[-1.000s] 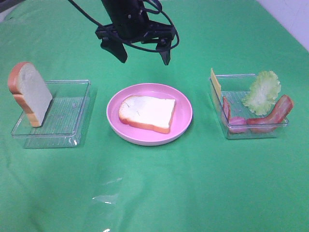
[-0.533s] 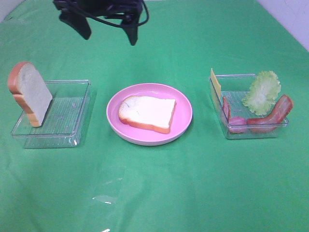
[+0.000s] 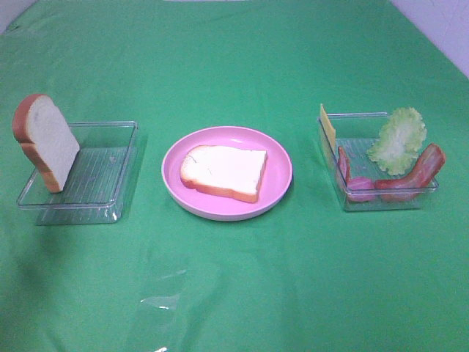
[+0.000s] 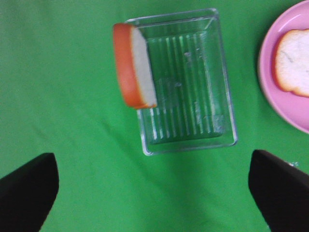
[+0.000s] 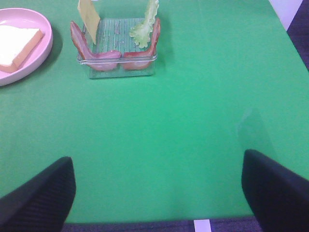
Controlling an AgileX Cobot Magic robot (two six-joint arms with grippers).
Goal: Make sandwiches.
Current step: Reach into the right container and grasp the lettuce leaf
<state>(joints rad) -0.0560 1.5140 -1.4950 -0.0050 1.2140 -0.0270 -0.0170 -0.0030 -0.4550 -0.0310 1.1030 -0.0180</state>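
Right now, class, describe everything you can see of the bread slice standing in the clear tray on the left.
The bread slice is a toy-looking piece with a flat white face and a smooth orange-brown crust, rounded at the top and squarer at the bottom. It looks like foam or plastic. It stands on edge and tilted, not lying flat, at the far-left end of the clear tray, its lower part resting in the ribbed tray and its top rising well above the rim. Only the tray touches it.

Open cloth (image 3: 234, 293) surrounds the plate (image 3: 170, 176); an upright bread slice (image 3: 45, 143) (left tray (image 3: 102, 176)) stands well clear of it.
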